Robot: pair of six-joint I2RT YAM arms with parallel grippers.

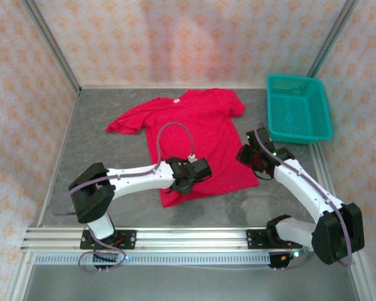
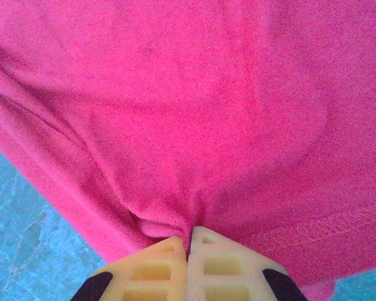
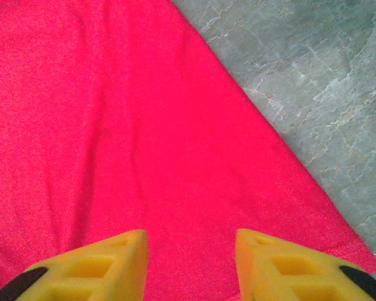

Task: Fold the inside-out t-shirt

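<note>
The inside-out t-shirt (image 1: 197,128) lies spread flat and bright red on the grey table, neck toward the far wall. My left gripper (image 1: 179,187) is at the near left part of the hem. In the left wrist view the left gripper (image 2: 189,241) is shut, with a raised fold of the t-shirt (image 2: 194,125) pinched between its fingertips. My right gripper (image 1: 245,157) is over the shirt's near right edge. In the right wrist view the right gripper (image 3: 191,251) stands open above smooth red cloth (image 3: 125,125), with nothing gripped.
A teal plastic basket (image 1: 297,108) stands at the far right of the table, past the right sleeve. Bare grey tabletop (image 3: 313,75) borders the shirt's right edge, and more table (image 1: 100,163) lies left of the shirt. Patterned walls enclose three sides.
</note>
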